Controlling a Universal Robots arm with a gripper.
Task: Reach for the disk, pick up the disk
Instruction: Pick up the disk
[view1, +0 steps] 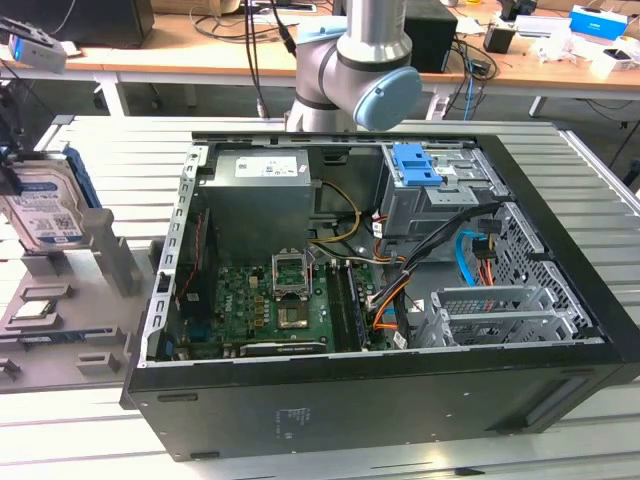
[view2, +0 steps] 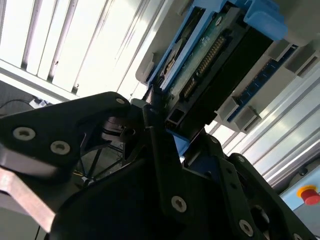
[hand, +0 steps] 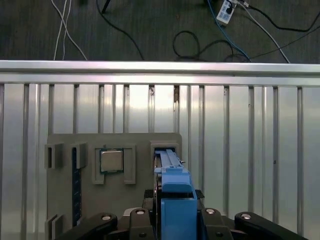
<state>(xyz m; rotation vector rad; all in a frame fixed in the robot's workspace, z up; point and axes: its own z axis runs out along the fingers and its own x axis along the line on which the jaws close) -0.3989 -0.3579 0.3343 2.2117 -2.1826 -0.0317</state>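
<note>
Disk (view1: 45, 205) upright in grey holder (view1: 112, 250), probably stiff, weighty, shock-sensitive, pinched across its thickness at blue bracket (hand: 176, 184) by gripper (hand: 177, 206) fingers.

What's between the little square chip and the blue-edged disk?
In the first wrist view, only grey tray: a raised rim beside the chip, then bare tray to the disk.

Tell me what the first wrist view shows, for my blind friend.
A disk with a blue frame stands on edge in a grey holder, the black gripper on both sides of it. A silver chip lies in the holder nearby, on a slatted table.
</note>
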